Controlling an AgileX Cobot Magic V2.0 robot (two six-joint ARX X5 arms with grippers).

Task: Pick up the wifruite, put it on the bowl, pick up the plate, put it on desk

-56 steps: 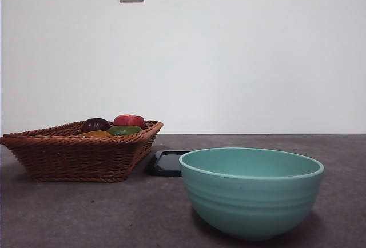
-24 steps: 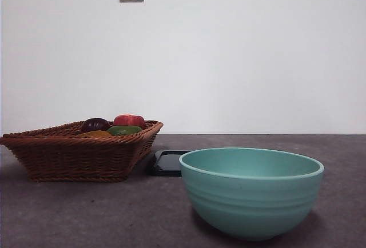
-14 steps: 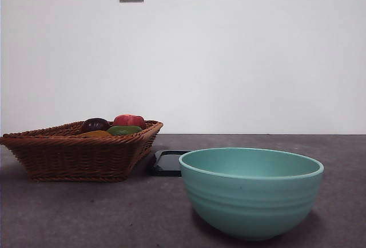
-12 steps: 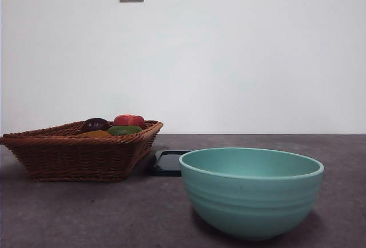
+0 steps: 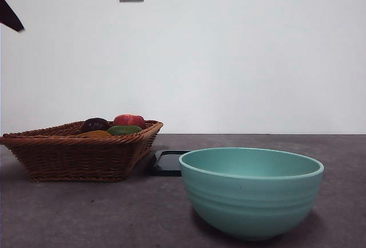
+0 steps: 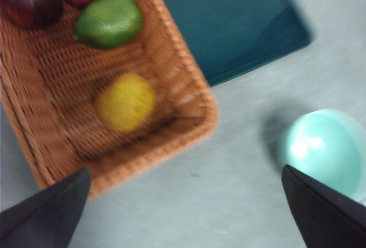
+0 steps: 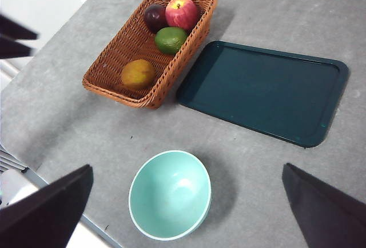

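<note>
From above, we see the wifruite (image 7: 137, 74) inside the wicker basket (image 7: 114, 82), the dark tray (image 7: 266, 91) beside it, the bowl (image 7: 170, 195) apart on the counter (image 7: 274, 191), and both the left tool (image 6: 183, 214) and right tool (image 7: 189, 214) spread wide, whereas level view largely hides tray.

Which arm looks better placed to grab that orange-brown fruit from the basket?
Probably the left. Its open gripper hangs above the wicker basket, with the wifruite well below. The right gripper, also open, is high up over the bowl, farther from the fruit.
</note>
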